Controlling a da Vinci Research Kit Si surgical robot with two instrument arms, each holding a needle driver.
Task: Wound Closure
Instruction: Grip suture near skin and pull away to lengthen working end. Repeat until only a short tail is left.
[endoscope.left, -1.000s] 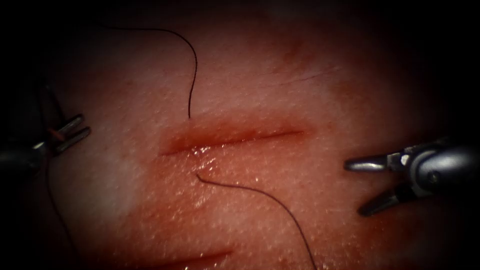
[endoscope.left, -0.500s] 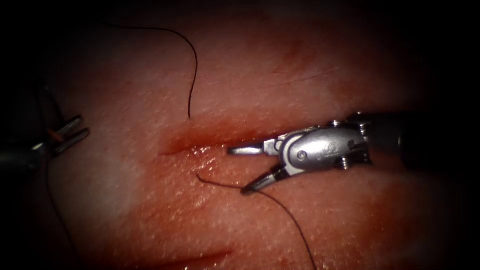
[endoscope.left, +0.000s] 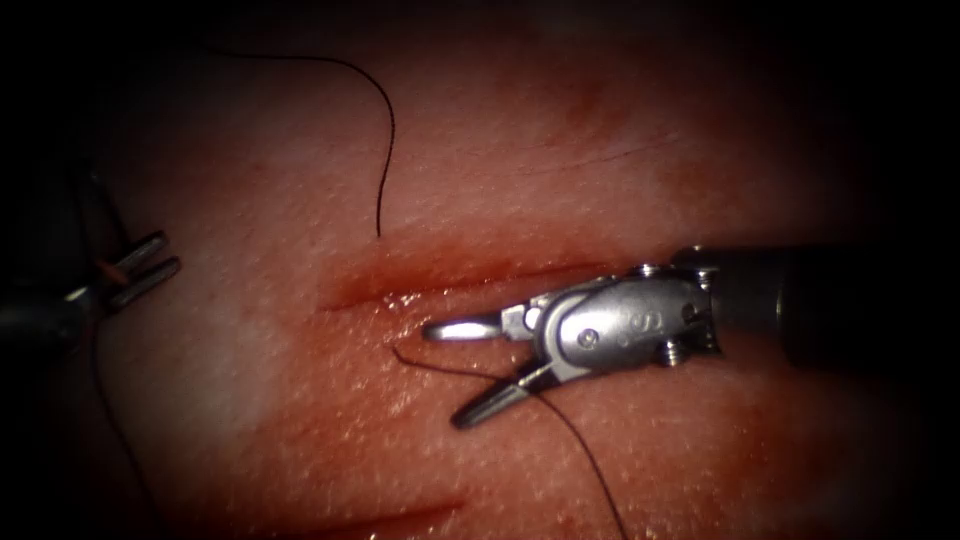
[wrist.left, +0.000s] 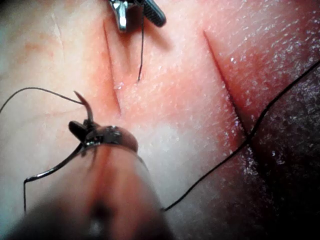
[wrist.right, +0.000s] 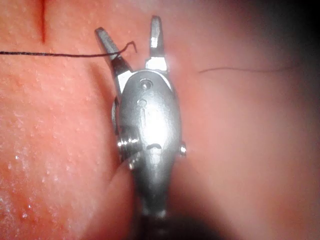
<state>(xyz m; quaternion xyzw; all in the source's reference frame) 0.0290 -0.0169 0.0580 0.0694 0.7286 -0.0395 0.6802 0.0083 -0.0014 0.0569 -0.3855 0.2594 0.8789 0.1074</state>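
Right claw (endoscope.left: 455, 372) spread around the thread (endoscope.left: 590, 455) below the cut (endoscope.left: 450, 285); left claw (wrist.left: 82, 131) pinching the needle (wrist.left: 86, 106) — clear of tissue (endoscope.left: 560, 140).

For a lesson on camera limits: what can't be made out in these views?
- Endoscope: darkness at the edge hides what the left end effector holds.
- Left wrist: it grips the needle, clear of tissue; its own jaws hide where along the curve.
- Endoscope: thread runs off the bottom edge.
- Endoscope: whether the open, empty right end effector touches thread; lower jaw covers it.
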